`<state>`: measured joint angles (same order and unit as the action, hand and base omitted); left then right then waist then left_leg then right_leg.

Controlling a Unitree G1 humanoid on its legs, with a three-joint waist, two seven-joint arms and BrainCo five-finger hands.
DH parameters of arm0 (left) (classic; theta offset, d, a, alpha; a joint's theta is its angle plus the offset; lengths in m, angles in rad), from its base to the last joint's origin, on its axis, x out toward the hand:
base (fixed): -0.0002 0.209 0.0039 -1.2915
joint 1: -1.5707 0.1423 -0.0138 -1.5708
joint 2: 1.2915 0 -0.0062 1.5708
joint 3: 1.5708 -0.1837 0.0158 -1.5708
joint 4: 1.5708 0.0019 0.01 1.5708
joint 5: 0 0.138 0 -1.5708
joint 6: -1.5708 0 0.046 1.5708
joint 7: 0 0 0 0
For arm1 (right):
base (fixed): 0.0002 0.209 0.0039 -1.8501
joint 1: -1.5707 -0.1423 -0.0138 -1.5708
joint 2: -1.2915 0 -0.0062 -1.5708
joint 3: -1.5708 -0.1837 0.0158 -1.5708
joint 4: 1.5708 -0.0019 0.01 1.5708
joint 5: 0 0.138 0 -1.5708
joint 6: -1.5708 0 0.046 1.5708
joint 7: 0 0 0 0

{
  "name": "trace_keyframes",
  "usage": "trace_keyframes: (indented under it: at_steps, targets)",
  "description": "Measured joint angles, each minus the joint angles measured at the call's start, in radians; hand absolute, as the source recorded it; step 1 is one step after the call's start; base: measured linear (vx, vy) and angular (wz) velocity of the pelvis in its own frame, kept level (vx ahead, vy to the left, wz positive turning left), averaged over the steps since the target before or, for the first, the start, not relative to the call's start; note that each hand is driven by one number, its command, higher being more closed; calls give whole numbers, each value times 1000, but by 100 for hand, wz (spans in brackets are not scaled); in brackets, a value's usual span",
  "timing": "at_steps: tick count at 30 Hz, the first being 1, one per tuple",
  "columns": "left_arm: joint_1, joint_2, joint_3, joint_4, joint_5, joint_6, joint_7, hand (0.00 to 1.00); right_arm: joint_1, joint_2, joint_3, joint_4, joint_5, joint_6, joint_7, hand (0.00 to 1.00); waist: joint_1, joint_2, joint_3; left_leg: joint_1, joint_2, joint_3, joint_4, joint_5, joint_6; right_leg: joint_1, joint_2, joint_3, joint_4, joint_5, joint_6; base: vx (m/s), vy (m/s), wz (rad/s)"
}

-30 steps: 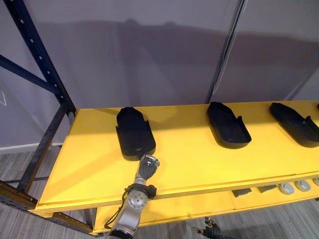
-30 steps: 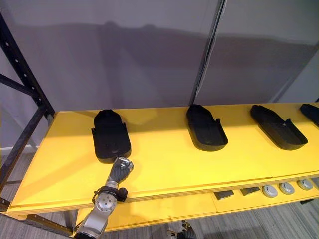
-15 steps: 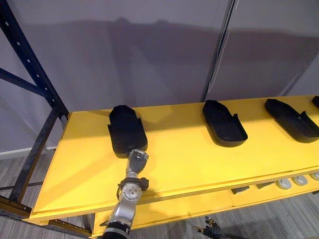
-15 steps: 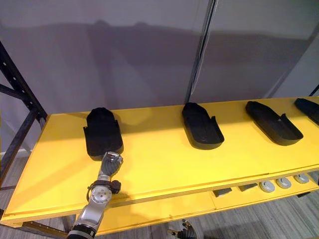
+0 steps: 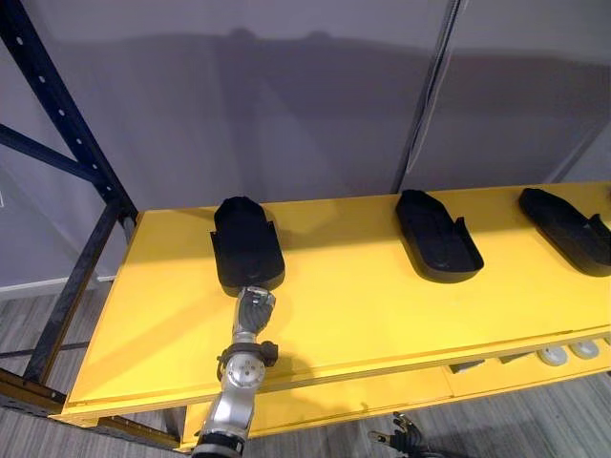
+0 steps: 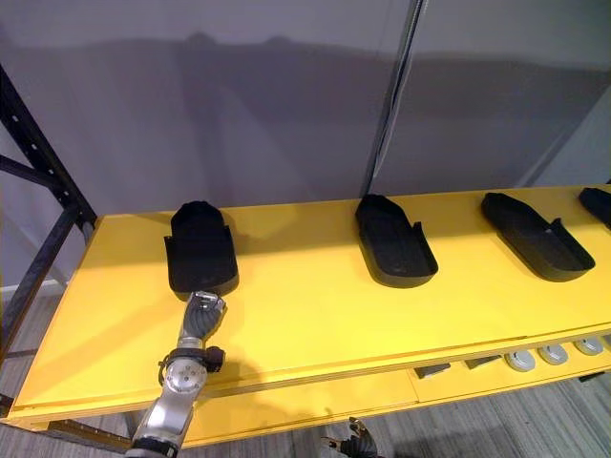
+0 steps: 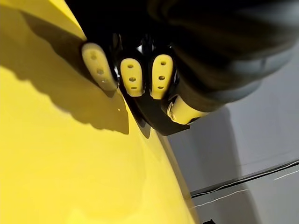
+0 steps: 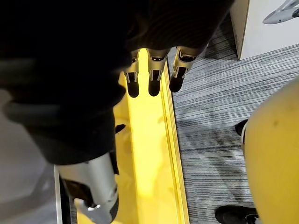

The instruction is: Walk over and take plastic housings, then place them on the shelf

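Observation:
Several black plastic housings lie on the yellow shelf top (image 5: 363, 305): a left housing (image 5: 246, 256), a middle housing (image 5: 437, 236) and a right housing (image 5: 565, 224). My left hand (image 5: 252, 310) rests on the shelf at the near end of the left housing. In its wrist view the fingertips (image 7: 132, 77) lie straight against the housing's dark edge (image 7: 145, 112), holding nothing. My right hand (image 8: 152, 70) hangs low, fingers relaxed and empty, beside the edge of the lower yellow shelf (image 8: 149, 154).
A dark blue rack upright (image 5: 67, 143) stands at the left end of the shelf, with a grey wall behind. Small grey parts (image 5: 563, 355) sit on the lower shelf at the right. A white box (image 8: 266, 23) stands on the floor.
The camera has shifted a little. My left hand has slid left and forward, from just right of the left housing's near end to right against it.

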<state>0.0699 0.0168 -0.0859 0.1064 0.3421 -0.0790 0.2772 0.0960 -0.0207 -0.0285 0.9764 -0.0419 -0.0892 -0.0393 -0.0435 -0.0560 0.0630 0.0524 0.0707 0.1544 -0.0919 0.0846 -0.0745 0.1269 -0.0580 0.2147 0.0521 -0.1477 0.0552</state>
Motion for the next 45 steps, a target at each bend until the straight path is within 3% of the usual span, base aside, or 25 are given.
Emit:
trace_keyframes:
  at_steps: [3, 7, 9, 15, 19, 23, 28, 29, 31, 36, 45]
  targets:
    - [78, 20, -10, -224, -33, -11, -1, 100, 2, 0, 1, 1, 1, 0, -1, 0, 15, -9, 4, -23, -3, -21, 3, 2, 3, -6, 0, -11, 6, 1, 0, 13, -2, 19]
    - [132, 25, 75, -486, -92, -87, 31, 100, 22, 0, 1, -10, 1, -1, -13, 0, 46, -8, -4, -15, 2, -38, 5, 3, 4, -4, 7, -17, 39, 1, 0, -2, -8, 14]
    - [163, 16, 129, -528, -124, -106, 53, 100, 28, 1, 2, -13, 1, 0, -19, 0, 58, -9, -7, -15, 5, -48, 4, 1, 5, -3, 10, -29, 53, 1, 0, -35, -4, 17]
    - [322, -39, 318, -530, -202, -100, 82, 100, 74, 21, 0, -65, -3, 0, -21, 0, 88, -11, -19, -21, 9, -73, 0, -9, 11, -2, 10, -78, 67, 2, 1, -74, -9, 13]
    - [335, -54, 423, -403, -219, -66, 82, 100, 86, 18, 3, -69, -5, 0, -18, 0, 107, -8, -23, -27, 20, -75, 1, -10, 10, -6, 19, -92, 76, 2, 1, -94, -23, 11]
    - [336, -56, 467, -188, -222, 2, 69, 100, 84, 19, 13, -88, -9, 3, -15, 0, 112, -10, -23, -46, 20, -68, 9, -9, 10, -25, 17, -109, 57, -10, -16, -107, -22, 1]
    - [309, -47, 474, 230, -178, 55, 10, 100, 97, 20, 11, -104, -14, 8, -12, 0, 110, -1, -31, -26, 17, -44, 12, 24, 4, -16, 13, -114, 74, -39, 4, -67, 2, -1]
    - [302, -42, 473, 280, -178, 57, 1, 0, 97, 20, 11, -105, -16, 8, -12, 0, 110, -2, -30, -25, 14, -42, 10, 24, 4, -18, 11, -113, 77, -42, 6, 0, 0, 0]
    - [280, -31, 472, 439, -159, 63, -17, 0, 92, 19, 10, -105, -16, 8, -12, 0, 109, -2, -31, -25, 3, -35, 6, 24, 5, -22, 1, -108, 77, -46, 9, -10, 26, -4]
    - [239, -9, 470, 593, -128, 63, -46, 0, 72, 16, 3, -76, -16, 7, -13, 0, 107, -1, -30, -20, -10, -18, 5, 19, 8, -24, -11, -86, 75, -48, 12, 18, 27, -10]
    - [176, 17, 402, 723, -123, 46, -76, 0, 22, -5, -11, -4, -16, 7, -19, 0, 106, 15, -13, 6, -18, -9, 1, 8, 13, 3, -18, -65, 60, -45, 5, 19, 0, -4]
